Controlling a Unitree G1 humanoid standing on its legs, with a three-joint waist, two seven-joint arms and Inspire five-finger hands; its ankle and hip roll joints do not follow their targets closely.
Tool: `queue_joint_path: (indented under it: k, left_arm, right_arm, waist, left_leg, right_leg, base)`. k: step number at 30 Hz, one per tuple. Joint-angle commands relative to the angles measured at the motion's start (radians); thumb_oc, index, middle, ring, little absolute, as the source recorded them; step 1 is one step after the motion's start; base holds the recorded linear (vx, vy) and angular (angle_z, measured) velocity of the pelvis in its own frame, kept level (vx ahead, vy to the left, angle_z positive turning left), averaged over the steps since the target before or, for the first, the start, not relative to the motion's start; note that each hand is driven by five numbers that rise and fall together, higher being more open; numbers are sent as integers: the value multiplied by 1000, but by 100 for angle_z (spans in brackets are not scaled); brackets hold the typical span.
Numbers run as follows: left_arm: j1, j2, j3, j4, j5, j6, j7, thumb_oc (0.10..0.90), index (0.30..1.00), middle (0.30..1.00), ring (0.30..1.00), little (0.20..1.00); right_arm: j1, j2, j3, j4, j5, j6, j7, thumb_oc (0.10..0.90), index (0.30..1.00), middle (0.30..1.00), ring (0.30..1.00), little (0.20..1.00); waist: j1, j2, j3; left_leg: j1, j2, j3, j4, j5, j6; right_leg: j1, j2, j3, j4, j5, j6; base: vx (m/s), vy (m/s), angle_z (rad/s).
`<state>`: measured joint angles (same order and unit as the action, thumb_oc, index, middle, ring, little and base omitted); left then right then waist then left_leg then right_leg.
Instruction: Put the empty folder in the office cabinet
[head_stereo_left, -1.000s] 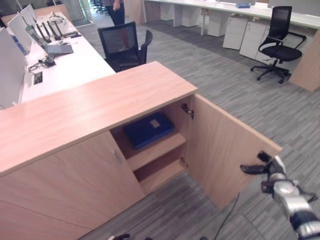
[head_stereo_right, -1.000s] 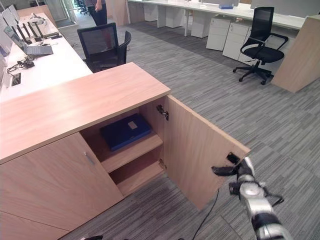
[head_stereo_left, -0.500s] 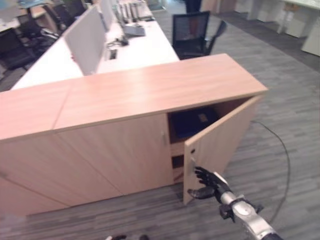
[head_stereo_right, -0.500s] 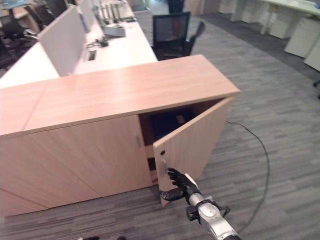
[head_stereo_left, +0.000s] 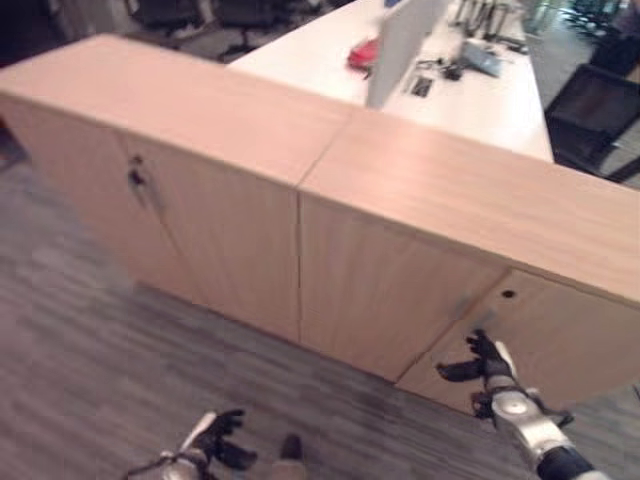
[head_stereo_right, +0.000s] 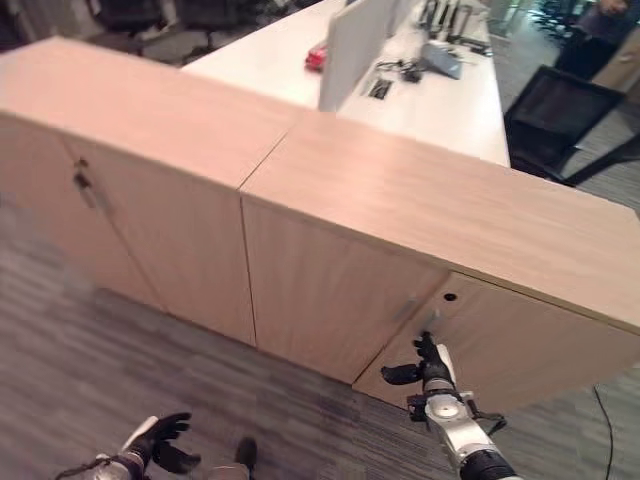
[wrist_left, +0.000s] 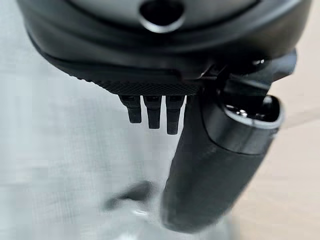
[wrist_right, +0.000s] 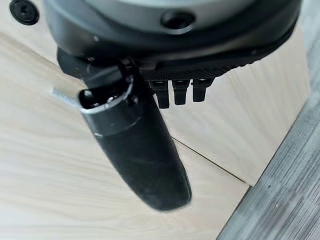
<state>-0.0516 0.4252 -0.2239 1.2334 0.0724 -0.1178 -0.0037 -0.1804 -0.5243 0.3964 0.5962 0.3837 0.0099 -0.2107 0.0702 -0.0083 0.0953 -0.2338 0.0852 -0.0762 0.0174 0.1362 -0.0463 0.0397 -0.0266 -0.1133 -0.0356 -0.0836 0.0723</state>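
White desk (head_stereo_right: 290, 60) with a red object (head_stereo_right: 317, 57), black chair (head_stereo_right: 560, 110)

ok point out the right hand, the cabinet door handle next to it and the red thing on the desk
right hand (head_stereo_right: 432, 372), right eye view, on the back of the hand
cabinet door handle (head_stereo_right: 428, 321), right eye view, on the metal bar
red thing (head_stereo_right: 317, 57), right eye view, on its top

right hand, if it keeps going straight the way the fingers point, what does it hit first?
The cabinet door. The right hand points its straight fingers at the door face beside the small handle; it looks at or almost at the wood, though depth is unclear.
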Motion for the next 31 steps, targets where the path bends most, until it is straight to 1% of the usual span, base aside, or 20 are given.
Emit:
queue_joint_path:
  k: [1, 2, 3, 4, 5, 6, 8, 9, 11, 12, 15, 16, 19, 21, 25, 31]
  left_arm:
    - [-29, -32, -71, -75, -5, -39, 28, 800, 900, 900, 900, 900]
    - [-24, -42, -68, -68, 0, -35, 25, 800, 900, 900, 900, 900]
    - [-8, -56, -76, -58, 23, -33, 23, 800, 900, 900, 900, 900]
    - [-8, -56, -77, -58, 23, -33, 23, 800, 900, 900, 900, 900]
    - [3, -69, -81, -60, 31, -33, 16, 800, 900, 900, 900, 900]
    - [24, -81, -92, -70, 41, -29, 8, 800, 900, 900, 900, 900]
    - [30, -99, -99, -74, 34, -27, 5, 800, 900, 900, 900, 900]
    - [30, -99, -100, -74, 34, -27, 5, 800, 900, 900, 900, 900]
    - [22, -118, -107, -77, 18, -21, 2, 800, 900, 900, 900, 900]
    - [22, -118, -108, -76, 18, -21, 2, 800, 900, 900, 900, 900]
    - [-1, -133, -114, -80, -3, -14, -4, 800, 900, 900, 900, 900]
    - [-1, -133, -114, -80, -3, -14, -4, 800, 900, 900, 900, 900]
    - [-19, -141, -115, -86, -22, -10, -6, 800, 900, 900, 900, 900]
    - [-10, -142, -105, -101, -46, -16, -13, 800, 900, 900, 900, 900]
    - [5, -148, -94, -99, -60, -20, -15, 800, 900, 900, 900, 900]
    - [20, -157, -98, -62, -52, -18, -22, 800, 900, 900, 900, 900]
  right_arm:
    - [-198, 291, 238, -87, -98, -139, 369, 800, 900, 900, 900, 900]
    - [-166, 289, 225, -26, -147, -131, 360, 800, 900, 900, 900, 900]
    - [-118, 281, 197, 79, -227, -123, 336, 800, 900, 900, 900, 900]
    - [-118, 282, 197, 81, -228, -124, 336, 800, 900, 900, 900, 900]
    - [-82, 277, 180, 155, -273, -115, 325, 800, 900, 900, 900, 900]
    - [-27, 270, 145, 272, -330, -100, 304, 800, 900, 900, 900, 900]
    - [18, 270, 100, 366, -334, -94, 291, 800, 900, 900, 900, 900]
    - [19, 270, 99, 367, -334, -95, 291, 800, 900, 900, 900, 900]
    - [65, 269, 45, 470, -328, -85, 282, 800, 900, 900, 900, 900]
    - [65, 269, 45, 471, -328, -85, 282, 800, 900, 900, 900, 900]
    - [102, 258, 5, 542, -335, -77, 273, 800, 900, 900, 900, 900]
    - [101, 258, 5, 543, -335, -77, 273, 800, 900, 900, 900, 900]
    - [118, 246, -25, 569, -326, -72, 265, 800, 900, 900, 900, 900]
    - [128, 238, -74, 603, -301, -72, 253, 800, 900, 900, 900, 900]
    - [139, 240, -108, 626, -272, -73, 247, 800, 900, 900, 900, 900]
    - [146, 236, -120, 652, -262, -70, 244, 800, 900, 900, 900, 900]
  waist:
    - [53, 13, 40]
    - [47, 10, 43]
    - [45, 6, 39]
    - [45, 6, 39]
    - [39, 7, 31]
    - [32, 10, 19]
    - [24, 13, 8]
    - [24, 13, 9]
    - [8, 16, -1]
    - [8, 16, 0]
    - [-14, 18, -8]
    - [-14, 18, -7]
    - [-33, 23, -10]
    - [-44, 30, -9]
    - [-56, 36, -13]
    - [-63, 42, -19]
  left_leg:
    - [251, -90, -19, -104, -123, 1]
    - [259, -94, -29, -104, -131, 2]
    - [260, -101, -30, -102, -139, 6]
    - [261, -101, -31, -102, -140, 7]
    - [267, -102, -36, -104, -144, 8]
    - [279, -100, -40, -105, -151, 9]
    - [287, -97, -40, -105, -156, 9]
    - [288, -97, -40, -105, -156, 9]
    - [298, -90, -44, -105, -159, 6]
    - [299, -90, -44, -105, -159, 6]
    - [313, -81, -43, -105, -164, -2]
    - [313, -81, -43, -105, -165, -2]
    - [319, -78, -40, -105, -163, -9]
    - [312, -74, -35, -105, -158, -18]
    - [319, -68, -28, -105, -162, -19]
    - [335, -59, -17, -105, -167, -19]
  right_leg:
    - [-98, -90, 77, 155, 35, 117]
    - [-93, -94, 82, 147, 45, 111]
    - [-65, -110, 51, 121, 50, 107]
    - [-63, -110, 49, 119, 50, 108]
    - [-56, -109, 50, 112, 51, 105]
    - [-30, -110, 47, 82, 54, 99]
    - [-3, -109, 42, 49, 56, 96]
    - [-1, -108, 41, 48, 56, 96]
    - [26, -104, 38, 22, 54, 89]
    - [27, -104, 38, 21, 54, 89]
    - [55, -100, 36, -10, 54, 83]
    - [57, -100, 36, -11, 55, 83]
    - [71, -98, 42, -34, 58, 80]
    - [73, -97, 42, -43, 58, 78]
    - [76, -89, 57, -45, 57, 72]
    - [86, -79, 74, -50, 54, 64]
  base:
    - [184, 5, 22]
    - [130, -37, 40]
    - [32, -51, 33]
    - [58, -53, 51]
    - [107, -45, 45]
    - [123, -64, 75]
    - [70, -44, 98]
    - [36, -33, 65]
    - [38, -56, 17]
    - [24, -57, 11]
    - [7, -69, 18]
    - [7, -26, 5]
    - [-15, -28, -5]
    - [-51, -40, -2]
    - [-17, -36, -10]
    - [13, -28, -12]
